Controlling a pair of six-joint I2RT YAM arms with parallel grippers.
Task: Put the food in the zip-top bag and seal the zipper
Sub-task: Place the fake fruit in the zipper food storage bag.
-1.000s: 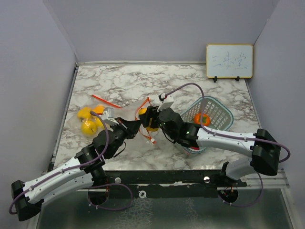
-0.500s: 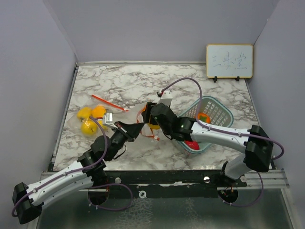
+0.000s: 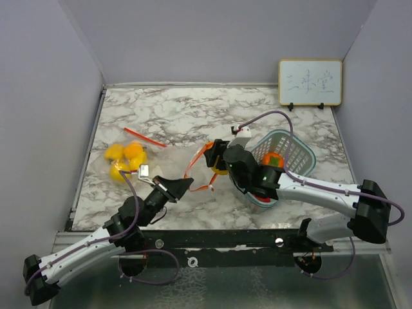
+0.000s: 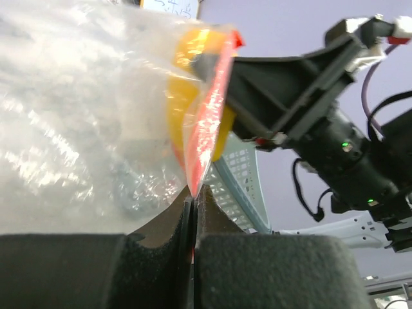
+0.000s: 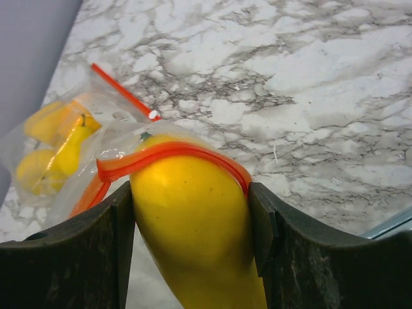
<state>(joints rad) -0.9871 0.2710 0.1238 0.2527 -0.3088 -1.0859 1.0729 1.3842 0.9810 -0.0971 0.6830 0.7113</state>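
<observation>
My right gripper (image 3: 219,159) is shut on a yellow fruit (image 5: 193,238), which sits in the mouth of the clear zip-top bag; the bag's red zipper rim (image 5: 167,154) wraps over the fruit's top. My left gripper (image 3: 178,187) is shut on the same red zipper strip (image 4: 206,129) at the bag's near side, its jaws pressed together on it. The rim (image 3: 190,166) stretches between the two grippers. An orange fruit (image 3: 271,159) and a red fruit (image 3: 261,193) lie in the teal mesh basket (image 3: 297,151).
A second clear bag (image 3: 125,158) with yellow and orange fruits and a red zipper lies at the left; it also shows in the right wrist view (image 5: 58,141). A small whiteboard (image 3: 309,82) stands at the back right. The basket (image 4: 238,180) is just right of my grippers.
My left gripper has drawn back toward the near edge with the zipper strip. My right gripper has shifted right toward the basket with the yellow fruit, stretching the bag mouth.
</observation>
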